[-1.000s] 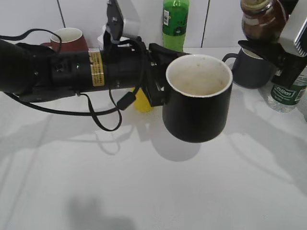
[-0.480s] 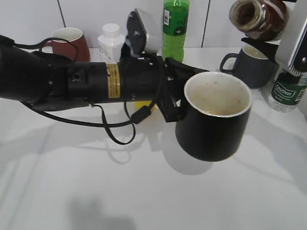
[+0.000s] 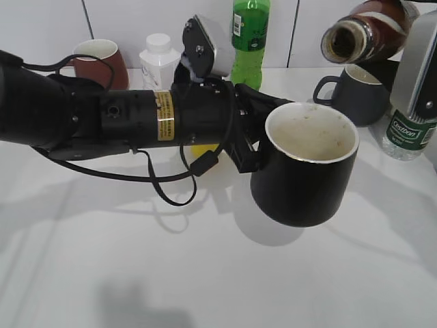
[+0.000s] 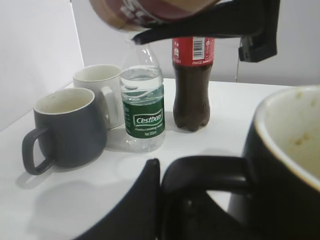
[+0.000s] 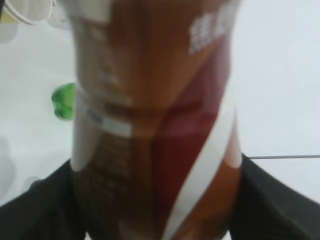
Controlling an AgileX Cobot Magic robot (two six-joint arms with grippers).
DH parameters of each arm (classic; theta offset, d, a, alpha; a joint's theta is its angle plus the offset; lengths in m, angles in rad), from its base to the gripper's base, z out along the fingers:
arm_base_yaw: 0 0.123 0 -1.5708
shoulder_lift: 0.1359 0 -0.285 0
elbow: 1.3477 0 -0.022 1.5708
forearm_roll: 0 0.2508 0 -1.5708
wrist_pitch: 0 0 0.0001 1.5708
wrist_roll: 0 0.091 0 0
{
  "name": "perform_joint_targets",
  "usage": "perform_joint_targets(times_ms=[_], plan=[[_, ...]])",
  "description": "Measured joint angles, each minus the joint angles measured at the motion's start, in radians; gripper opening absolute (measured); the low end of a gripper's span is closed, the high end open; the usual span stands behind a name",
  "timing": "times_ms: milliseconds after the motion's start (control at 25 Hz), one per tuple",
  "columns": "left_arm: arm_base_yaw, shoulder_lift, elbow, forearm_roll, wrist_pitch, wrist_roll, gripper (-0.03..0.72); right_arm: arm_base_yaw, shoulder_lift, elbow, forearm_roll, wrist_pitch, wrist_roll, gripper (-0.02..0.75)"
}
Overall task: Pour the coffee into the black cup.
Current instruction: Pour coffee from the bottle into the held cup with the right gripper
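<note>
My left arm (image 3: 123, 116) reaches in level from the left, low over the white table (image 3: 136, 273). My left gripper (image 3: 251, 147) is closed on the handle of the black cup (image 3: 305, 171) and holds it off the table, mouth up and tipped slightly. In my left wrist view the handle (image 4: 205, 175) runs between the dark fingers (image 4: 145, 200), and the cup's pale inside shows only a few brown specks.

My right arm (image 3: 418, 68) comes down from the top right. My right gripper (image 5: 160, 200) is clamped around the coffee bottle (image 3: 365, 31), dark fingers on both sides of the label, though that wrist view is blurred. The bottle lies tilted almost flat, open mouth facing left, above and just right of the cup's rim. I cannot make out any stream of liquid.

Compared with half a second ago, the bottle has tipped further over and its mouth sits a little lower. The cup has barely shifted.

Behind stand a grey mug (image 3: 355, 92), a water bottle (image 4: 142, 110), a cola bottle (image 4: 192, 82), a green bottle (image 3: 249, 34) and a maroon mug (image 3: 99, 58).
</note>
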Motion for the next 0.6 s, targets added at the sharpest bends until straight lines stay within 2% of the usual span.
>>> perform_joint_targets(times_ms=[240, 600], plan=[[0.000, 0.001, 0.000, -0.042, 0.000, 0.000, 0.037, 0.000, 0.000, 0.000, 0.000, 0.000, -0.051, 0.535], [0.000, 0.001, 0.000, -0.043, -0.030, 0.000, 0.037, 0.000, 0.000, 0.000, 0.000, 0.000, -0.097, 0.535]])
